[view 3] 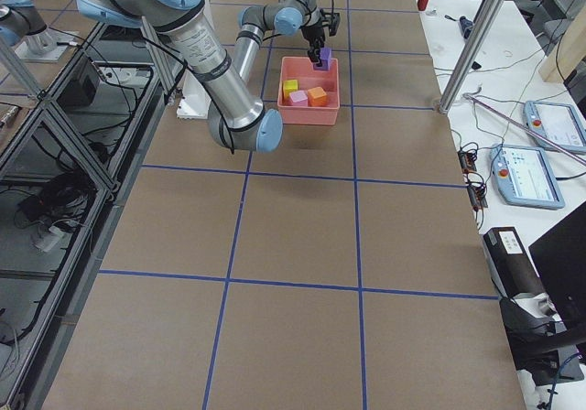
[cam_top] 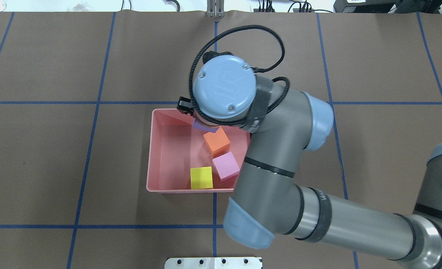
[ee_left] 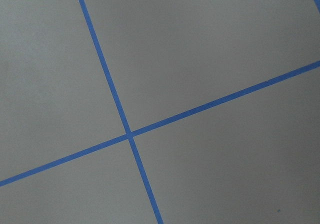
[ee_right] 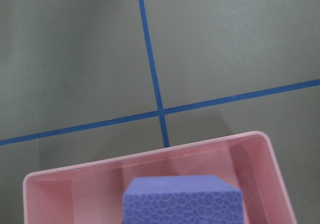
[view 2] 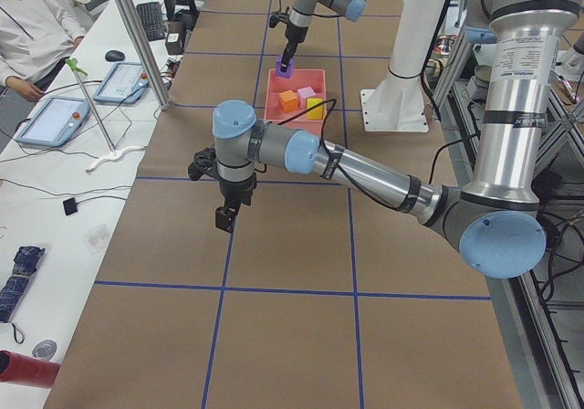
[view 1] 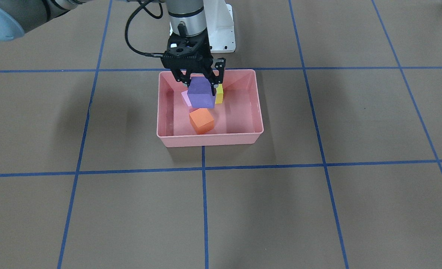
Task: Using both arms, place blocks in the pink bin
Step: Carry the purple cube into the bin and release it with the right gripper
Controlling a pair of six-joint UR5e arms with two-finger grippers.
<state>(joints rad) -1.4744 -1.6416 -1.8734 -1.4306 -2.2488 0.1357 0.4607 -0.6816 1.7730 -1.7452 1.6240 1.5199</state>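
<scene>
My right gripper (view 1: 200, 82) is shut on the purple block (view 1: 200, 95) and holds it above the far part of the pink bin (view 1: 209, 140). In the bin lie the orange block (view 1: 201, 120), the light pink block (cam_top: 226, 166) and the yellow block (cam_top: 201, 178). The right wrist view shows the purple block (ee_right: 182, 201) over the bin's rim (ee_right: 150, 156). My left gripper (view 2: 224, 219) hangs over bare table well away from the bin. It shows only in the exterior left view, and it is open.
The white base stand (view 1: 221, 26) is just behind the bin. My right arm's forearm (cam_top: 269, 157) overhangs the bin's right side. A side bench with tablets (view 2: 55, 117), a person (view 2: 27, 26) and a metal pole (view 2: 137, 35) flank the table.
</scene>
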